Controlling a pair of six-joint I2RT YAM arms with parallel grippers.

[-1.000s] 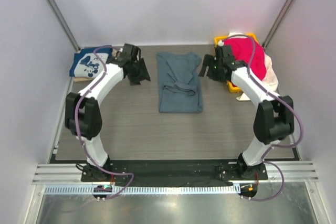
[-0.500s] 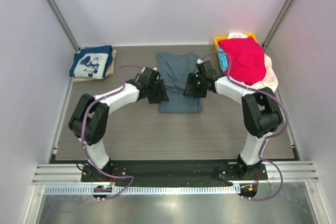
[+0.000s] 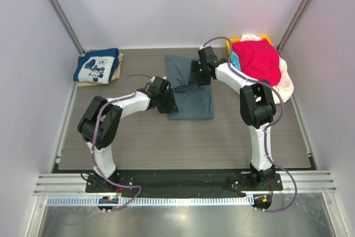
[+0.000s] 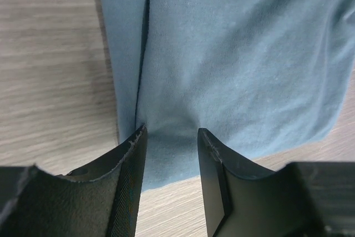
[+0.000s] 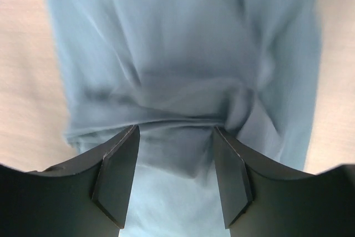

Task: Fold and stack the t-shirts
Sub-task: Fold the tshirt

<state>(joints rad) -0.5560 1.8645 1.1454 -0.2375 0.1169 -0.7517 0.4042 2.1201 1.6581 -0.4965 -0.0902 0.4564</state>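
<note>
Slate blue-grey t-shirt [image 3: 194, 102] lies folded lengthwise, creased across its middle.

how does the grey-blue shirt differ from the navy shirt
The grey-blue shirt is plain; the navy shirt has a white cartoon print. The grey-blue shirt lies long and loosely folded in the middle; the navy shirt is a compact folded square at the far left, atop a tan shirt. Both are blue.

No lettering to read anywhere; the navy tee [image 3: 97, 66] shows just a white cartoon print, no legible words.
</note>
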